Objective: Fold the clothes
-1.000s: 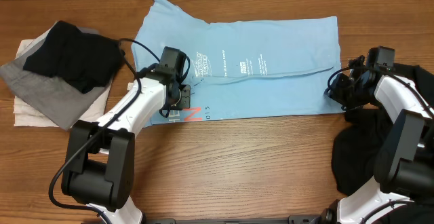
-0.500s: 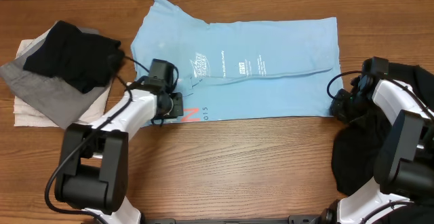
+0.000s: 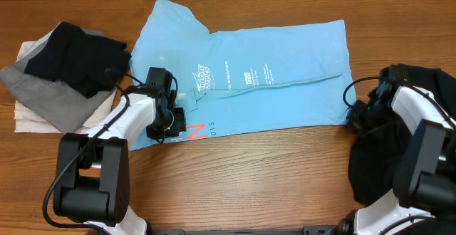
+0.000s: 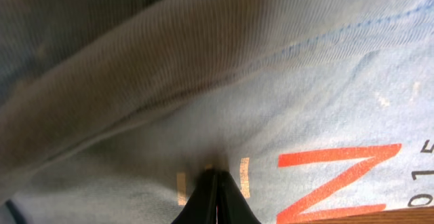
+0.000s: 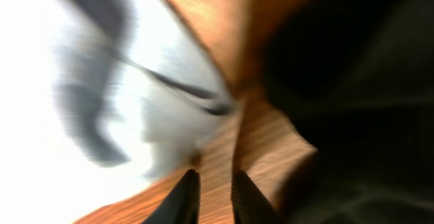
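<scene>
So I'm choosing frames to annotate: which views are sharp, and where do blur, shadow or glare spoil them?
Overhead: sharp and evenly lit, print on the blue T-shirt visible. Left wrist: weave crisp, though the upper fold lies in shadow. Right wrist: badly blurred, left side blown out white, black garment a featureless mass.

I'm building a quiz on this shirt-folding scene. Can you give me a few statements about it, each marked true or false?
1. The left gripper is shut on the shirt at its near edge. True.
2. The shirt is folded into a small square. False: it lies spread wide.
3. At the far left, a black garment lies on a grey cloth. True.
4. The right gripper holds the shirt's collar. False: it holds nothing, and sits over bare table by the shirt's right edge, next to the other black garment.
5. The lettering by the left gripper is green. False: it is red-pink.
</scene>
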You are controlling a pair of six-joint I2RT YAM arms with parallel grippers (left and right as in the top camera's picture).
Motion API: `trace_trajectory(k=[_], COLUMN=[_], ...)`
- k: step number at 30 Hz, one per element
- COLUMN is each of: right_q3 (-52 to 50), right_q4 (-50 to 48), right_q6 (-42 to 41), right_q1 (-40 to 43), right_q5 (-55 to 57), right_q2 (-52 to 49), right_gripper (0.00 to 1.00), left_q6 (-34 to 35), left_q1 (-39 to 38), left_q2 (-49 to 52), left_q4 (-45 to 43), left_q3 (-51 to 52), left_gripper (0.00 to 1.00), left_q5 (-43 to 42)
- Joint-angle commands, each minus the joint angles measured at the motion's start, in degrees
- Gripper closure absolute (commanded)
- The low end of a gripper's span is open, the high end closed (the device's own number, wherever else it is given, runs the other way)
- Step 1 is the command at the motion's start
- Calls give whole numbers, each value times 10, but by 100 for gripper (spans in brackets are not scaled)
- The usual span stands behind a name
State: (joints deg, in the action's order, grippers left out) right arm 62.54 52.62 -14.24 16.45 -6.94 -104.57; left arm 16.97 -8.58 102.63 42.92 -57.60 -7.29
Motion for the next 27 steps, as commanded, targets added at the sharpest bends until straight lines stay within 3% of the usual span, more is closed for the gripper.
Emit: trace_trajectory(k=[1,8,17,23,27], right_q3=[17,17,17,16,16], right_q4=[-33,-127,-176,-109,-21], right_q6=[38,40,53,4,5], right_q1=[-4,-13,-58,-52,-47], right_q5=[-71,-82,-69,32,39], right_q2=[66,53,-31,-47,-47], right_gripper=[74,71,71,72,71], left_q6=[-2,0,0,-3,-3], left_q1=[1,1,1,1,1], left_q2=[30,30,30,30,30], left_q4=[16,1,1,14,48], left_q3=[40,40,40,40,40], left_gripper=[96,96,96,95,96], left_q5=[23,26,26,28,28])
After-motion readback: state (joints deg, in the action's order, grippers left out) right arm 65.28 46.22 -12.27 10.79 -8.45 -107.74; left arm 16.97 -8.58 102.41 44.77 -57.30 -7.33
